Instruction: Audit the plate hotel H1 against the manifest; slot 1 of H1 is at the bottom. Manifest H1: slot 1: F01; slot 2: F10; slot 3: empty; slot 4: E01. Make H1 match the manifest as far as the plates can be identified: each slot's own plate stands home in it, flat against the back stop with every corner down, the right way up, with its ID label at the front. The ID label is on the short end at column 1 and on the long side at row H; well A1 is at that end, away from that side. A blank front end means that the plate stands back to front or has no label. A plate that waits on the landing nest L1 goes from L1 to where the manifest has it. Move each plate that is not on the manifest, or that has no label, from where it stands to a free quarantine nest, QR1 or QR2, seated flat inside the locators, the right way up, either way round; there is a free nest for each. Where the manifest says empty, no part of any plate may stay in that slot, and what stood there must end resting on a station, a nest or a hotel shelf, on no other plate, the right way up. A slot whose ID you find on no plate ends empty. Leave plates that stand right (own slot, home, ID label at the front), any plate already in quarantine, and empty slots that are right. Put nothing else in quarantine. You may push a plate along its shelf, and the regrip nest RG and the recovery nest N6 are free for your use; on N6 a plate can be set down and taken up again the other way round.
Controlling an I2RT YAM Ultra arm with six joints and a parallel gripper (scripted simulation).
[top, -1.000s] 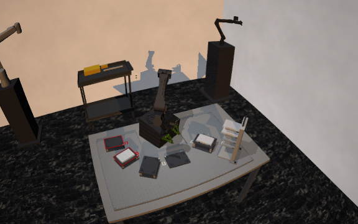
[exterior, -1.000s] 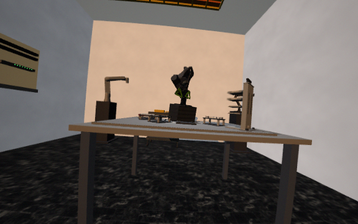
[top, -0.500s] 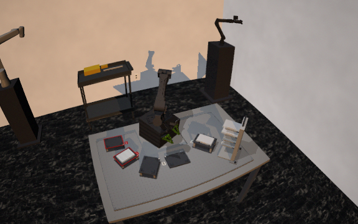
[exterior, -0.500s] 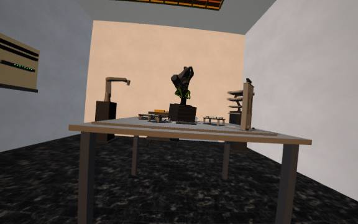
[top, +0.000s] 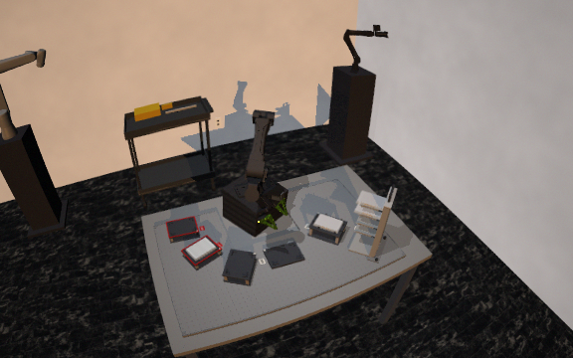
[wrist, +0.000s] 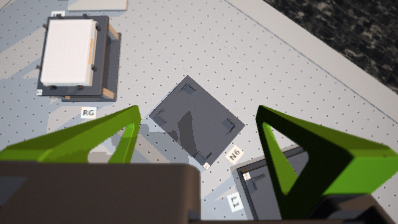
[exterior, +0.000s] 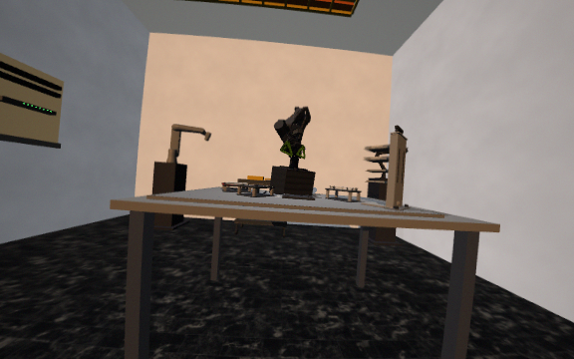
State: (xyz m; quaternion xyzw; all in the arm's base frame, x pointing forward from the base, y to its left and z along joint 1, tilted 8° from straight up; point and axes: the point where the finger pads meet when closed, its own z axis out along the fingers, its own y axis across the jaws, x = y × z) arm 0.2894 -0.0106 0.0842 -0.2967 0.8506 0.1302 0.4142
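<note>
Two white plates were visible: one (wrist: 67, 51) on the RG nest (wrist: 111, 50), one (top: 201, 249) in a red-framed nest (top: 185, 253). The gripper (wrist: 195, 132) was spread wide, holding nothing, above the bare N6 nest (wrist: 196, 120).

Arm (exterior: 293, 127) above dark pedestal (exterior: 293, 181); plate hotel (exterior: 396, 170) at right

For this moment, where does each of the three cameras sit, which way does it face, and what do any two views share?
Top: high above the table's front, looking down at the table; whole arm shows.
Exterior: low, just above tabletop height beyond the table edge, facing the peach wall; arm and plate hotel show.
Wrist: on the arm, looking down past the open green end effector at nest N6.
Shared: the white plate on nest RG also appears in top.
</note>
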